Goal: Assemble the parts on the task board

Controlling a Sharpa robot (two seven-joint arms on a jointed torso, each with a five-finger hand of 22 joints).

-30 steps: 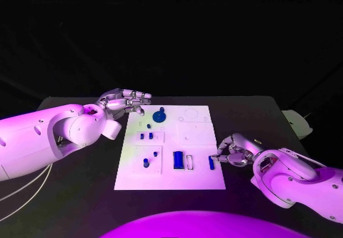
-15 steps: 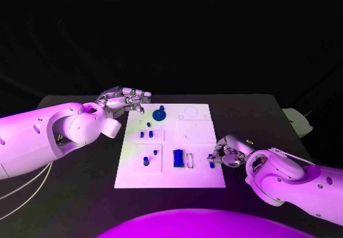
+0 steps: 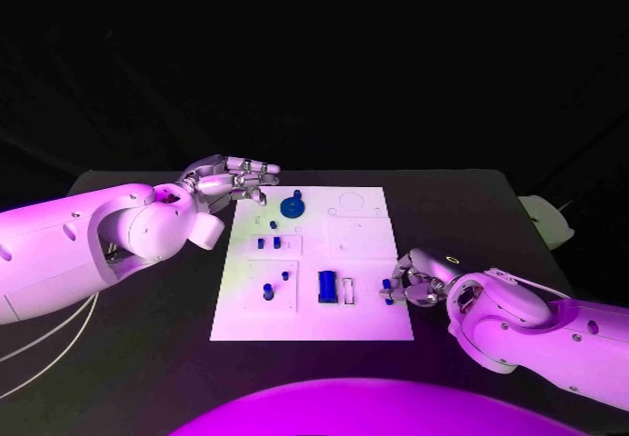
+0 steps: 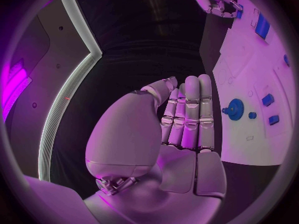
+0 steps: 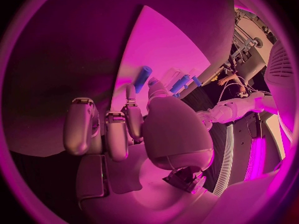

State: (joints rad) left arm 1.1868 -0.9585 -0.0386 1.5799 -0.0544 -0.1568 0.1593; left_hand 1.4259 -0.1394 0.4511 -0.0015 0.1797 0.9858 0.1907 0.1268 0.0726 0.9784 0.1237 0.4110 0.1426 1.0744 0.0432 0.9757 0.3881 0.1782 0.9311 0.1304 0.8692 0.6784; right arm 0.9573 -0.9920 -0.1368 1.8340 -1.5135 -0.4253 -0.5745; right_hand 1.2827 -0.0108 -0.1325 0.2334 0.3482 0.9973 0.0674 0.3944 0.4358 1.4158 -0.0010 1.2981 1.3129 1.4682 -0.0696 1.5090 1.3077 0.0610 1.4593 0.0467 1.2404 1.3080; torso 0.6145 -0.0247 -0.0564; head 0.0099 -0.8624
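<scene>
Lying flat mid-desk (image 3: pixel 157 345), the white task board (image 3: pixel 361 241) carries small blue parts: a round disc (image 3: pixel 293 209) near the left hand (image 3: pixel 234 182), and a rectangular block (image 3: pixel 326 286) beside the right hand (image 3: pixel 417 282). The right hand is at a slim blue peg (image 3: pixel 388 291) at the board's right edge. The left hand hovers just off the board's far corner, fingers nearly straight and held together, empty. Since a second ago, the right hand has crept inward toward the block.
</scene>
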